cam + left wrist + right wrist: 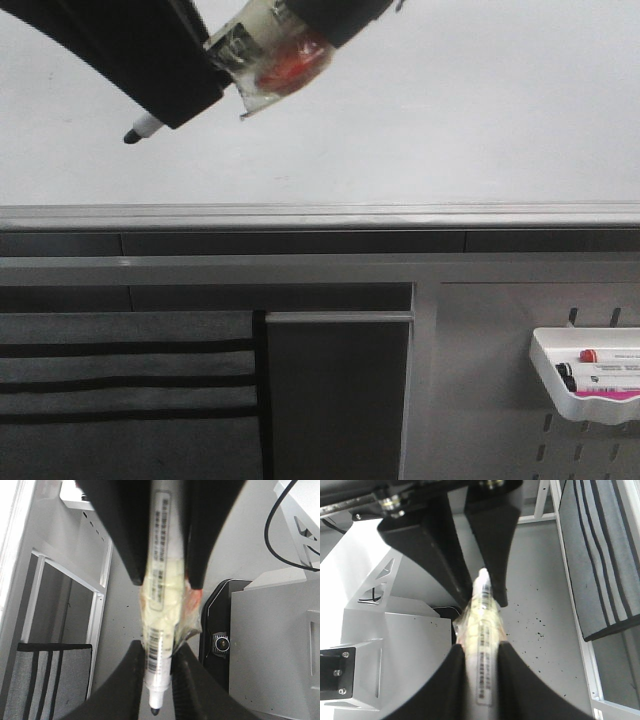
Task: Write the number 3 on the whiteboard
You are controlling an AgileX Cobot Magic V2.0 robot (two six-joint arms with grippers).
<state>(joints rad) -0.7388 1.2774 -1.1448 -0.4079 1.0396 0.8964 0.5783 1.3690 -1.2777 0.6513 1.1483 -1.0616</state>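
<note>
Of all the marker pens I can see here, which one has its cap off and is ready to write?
The marker held between the two grippers at top left, in front of the whiteboard: its black tip is bare. The markers in the white tray at lower right have caps on.

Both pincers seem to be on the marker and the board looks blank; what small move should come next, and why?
Probably the right pincer should let go, so the left pincer alone carries the marker to the whiteboard. Both are shut on the taped barrel, the tip is uncapped, and no stroke shows on the board yet.

One whiteboard (420,120), three markers: one held (145,127), two (598,372) trayed.
</note>
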